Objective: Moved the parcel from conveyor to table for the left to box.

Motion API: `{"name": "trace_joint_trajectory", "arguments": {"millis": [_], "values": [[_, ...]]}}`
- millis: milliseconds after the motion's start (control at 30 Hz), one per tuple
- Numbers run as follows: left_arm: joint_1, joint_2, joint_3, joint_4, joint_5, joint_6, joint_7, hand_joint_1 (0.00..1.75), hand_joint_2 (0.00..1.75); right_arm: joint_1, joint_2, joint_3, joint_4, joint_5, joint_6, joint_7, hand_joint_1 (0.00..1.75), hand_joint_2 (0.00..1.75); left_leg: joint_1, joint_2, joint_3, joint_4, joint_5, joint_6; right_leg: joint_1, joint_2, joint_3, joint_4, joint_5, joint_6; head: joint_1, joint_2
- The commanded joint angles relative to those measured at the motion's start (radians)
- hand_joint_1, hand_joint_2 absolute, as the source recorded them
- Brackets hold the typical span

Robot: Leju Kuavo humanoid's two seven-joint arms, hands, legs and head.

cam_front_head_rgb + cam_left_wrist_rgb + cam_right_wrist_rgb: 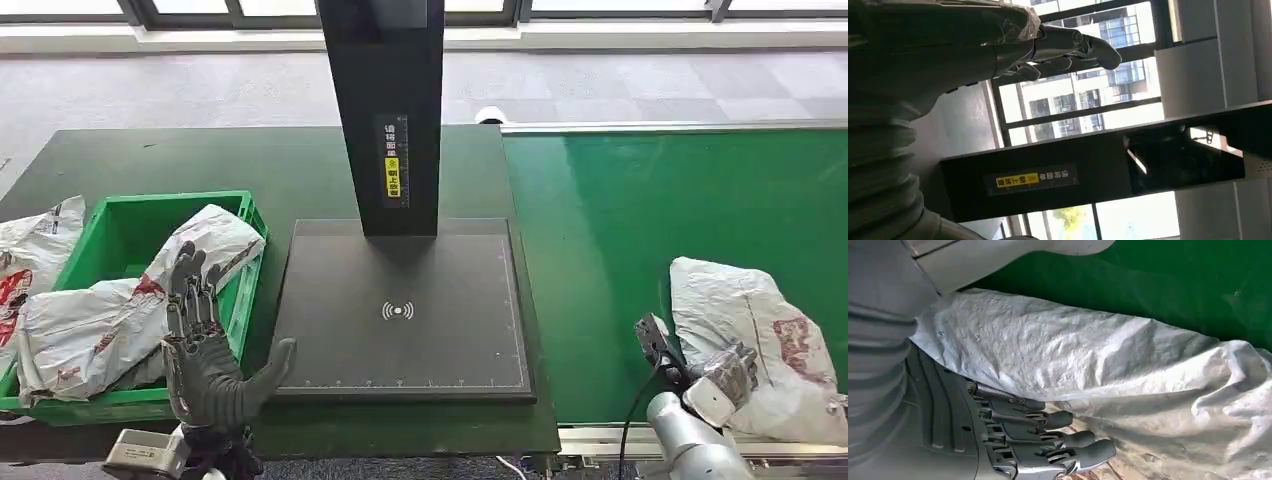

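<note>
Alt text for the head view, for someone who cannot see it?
The right hand rests on a crumpled white plastic parcel on the green conveyor belt. The left hand is raised, fingers spread, beside a green plastic crate of similar parcels, left of a dark scanner pad.

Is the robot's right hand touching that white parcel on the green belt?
Touching: the right wrist view shows the right hand lying against the white parcel.
</note>
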Motion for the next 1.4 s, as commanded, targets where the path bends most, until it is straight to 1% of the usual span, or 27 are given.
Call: {"name": "trace_joint_trajectory", "arguments": {"millis": [33,100,133,167,367,533,700,733,800,1033,1067,1100,1133,1167,1200,1233,1267,1300,1333,1367,1400], "values": [[-0.024,0.006,0.035,0.051,0.003,-0.006,0.003,0.00,1.75,0.001,-0.016,0.022,0.066,0.019,0.012,0.006,0.00,1.75,0.000,-0.001,0.000,-0.001,0.001,0.000,0.000,-0.001,0.000,-0.002,0.001,-0.001,0.000,0.000],[-0.024,0.006,0.035,0.051,0.003,-0.006,0.003,0.00,1.75,0.001,-0.016,0.022,0.066,0.019,0.012,0.006,0.00,1.75,0.000,0.000,0.000,-0.001,0.001,0.000,0.000,-0.001,0.001,-0.001,0.001,0.000,0.000,0.000],[-0.024,0.006,0.035,0.051,0.003,-0.006,0.003,0.00,1.75,0.001,-0.016,0.022,0.066,0.019,0.012,0.006,0.63,1.75,0.000,-0.001,0.000,-0.001,0.001,0.000,0.000,-0.001,0.001,-0.001,0.001,0.000,0.000,0.000],[-0.023,0.004,0.036,0.053,0.004,-0.005,0.003,0.00,1.75,0.001,-0.013,0.022,0.068,0.019,0.024,0.002,1.75,1.75,0.000,-0.001,0.000,-0.001,0.001,0.000,0.000,-0.001,0.001,-0.001,0.001,0.000,0.000,0.000],[-0.019,0.001,0.048,0.056,0.012,-0.006,0.003,0.00,1.75,0.006,-0.008,0.013,0.056,0.024,0.015,-0.009,1.75,1.75,0.000,0.000,0.001,-0.001,0.001,0.000,0.001,-0.001,0.001,-0.002,0.001,0.000,0.000,0.000],[-0.028,-0.003,0.057,0.062,0.011,-0.005,0.003,0.00,1.75,-0.007,0.009,0.002,0.049,0.022,-0.008,-0.058,1.75,1.75,0.001,0.001,0.000,-0.002,0.001,0.000,0.001,0.000,0.001,-0.002,0.002,-0.001,0.000,0.000],[-0.024,-0.004,0.059,0.063,0.010,-0.004,0.003,0.00,1.75,-0.014,0.009,0.009,0.045,0.023,-0.020,-0.061,1.75,1.75,0.001,0.003,0.000,-0.003,0.002,0.000,0.001,0.002,0.000,-0.003,0.003,-0.001,0.000,0.000],[-0.024,-0.005,0.060,0.063,0.015,-0.007,0.003,0.00,1.75,-0.012,0.008,0.033,0.040,0.025,-0.035,-0.059,1.75,1.75,0.000,0.002,0.000,-0.001,0.001,0.000,0.001,0.001,0.000,-0.001,0.002,-0.001,0.000,0.000],[-0.021,-0.005,0.062,0.057,0.018,-0.005,0.003,0.00,1.75,-0.012,0.018,0.015,0.023,0.004,-0.106,-0.119,1.75,1.75,0.000,0.002,0.000,-0.002,0.002,0.000,0.001,0.001,0.000,-0.002,0.003,-0.001,0.000,0.000],[-0.021,-0.005,0.062,0.057,0.018,-0.005,0.003,0.00,1.75,-0.012,0.018,0.015,0.023,0.004,-0.106,-0.119,1.75,1.75,0.000,0.004,0.001,-0.001,0.001,0.000,0.000,0.003,-0.001,-0.001,0.002,0.000,0.000,0.000],[-0.021,-0.006,0.066,0.056,0.023,-0.011,0.003,0.00,1.75,-0.013,0.026,0.012,0.012,-0.007,-0.144,-0.161,1.75,1.75,0.000,0.004,0.000,-0.002,0.001,0.000,0.001,0.003,-0.001,-0.002,0.003,-0.001,0.000,0.000],[-0.020,-0.009,0.070,0.056,0.017,-0.009,0.003,0.00,1.75,-0.017,0.040,-0.001,-0.001,-0.035,-0.204,-0.243,1.75,1.75,0.000,0.004,0.000,-0.002,0.001,0.000,0.001,0.003,-0.001,-0.002,0.003,-0.001,0.000,0.000],[-0.020,-0.010,0.072,0.055,0.019,-0.015,0.003,0.00,1.75,-0.019,0.055,-0.005,-0.022,-0.055,-0.256,-0.301,1.75,1.75,0.000,0.004,0.000,-0.001,0.001,0.000,0.001,0.003,-0.001,-0.001,0.002,0.000,0.000,0.000],[-0.020,-0.013,0.075,0.055,0.018,-0.016,0.003,0.00,1.75,-0.019,0.083,-0.016,-0.078,-0.101,-0.303,-0.401,1.75,1.75,0.000,0.005,0.000,-0.002,0.001,0.000,0.001,0.004,-0.002,-0.002,0.003,-0.001,0.000,0.000],[-0.020,-0.016,0.079,0.058,0.019,-0.026,0.003,0.00,1.75,-0.005,0.127,-0.023,-0.156,-0.148,-0.303,-0.501,1.75,1.75,0.001,0.006,0.000,-0.003,0.002,-0.001,0.001,0.005,-0.002,-0.003,0.004,-0.001,0.000,0.000],[-0.028,-0.018,0.080,0.070,0.015,-0.047,0.003,0.00,1.75,0.079,0.310,-0.033,-0.496,-0.285,-0.303,-0.826,1.75,1.75,0.000,0.008,-0.002,-0.001,0.001,-0.001,0.000,0.007,-0.003,0.000,0.003,-0.001,0.000,0.000],[-0.028,-0.018,0.080,0.070,0.015,-0.047,0.003,0.00,1.75,0.079,0.310,-0.033,-0.496,-0.285,-0.303,-0.826,1.75,1.75,0.000,0.009,-0.003,-0.002,0.001,-0.001,0.000,0.008,-0.004,-0.001,0.004,-0.001,0.000,0.000],[-0.028,-0.018,0.080,0.070,0.015,-0.047,0.003,0.00,1.75,0.079,0.310,-0.033,-0.496,-0.285,-0.303,-0.826,1.75,1.75,0.001,0.010,-0.009,-0.002,0.001,-0.001,0.001,0.009,-0.004,0.000,0.004,-0.001,0.000,0.000],[-0.035,-0.021,0.081,0.077,0.013,-0.046,0.003,0.00,1.75,0.117,0.404,-0.004,-0.603,-0.238,-0.303,-0.786,1.75,1.75,0.000,0.008,-0.010,-0.002,0.001,-0.001,0.000,0.007,-0.005,0.000,0.003,-0.001,0.000,0.000],[-0.036,-0.020,0.079,0.078,0.013,-0.046,0.003,0.00,1.75,0.144,0.421,0.037,-0.652,-0.269,-0.303,-0.799,1.75,1.75,0.000,0.011,-0.010,-0.004,0.002,-0.002,0.001,0.009,-0.006,-0.001,0.005,-0.003,0.000,0.000],[-0.038,-0.019,0.078,0.079,0.014,-0.046,0.003,0.00,1.75,0.157,0.418,0.069,-0.666,-0.282,-0.303,-0.789,1.75,1.75,0.002,0.011,-0.010,-0.002,0.000,-0.002,0.002,0.009,-0.006,0.000,0.003,-0.002,0.000,0.000]]}}
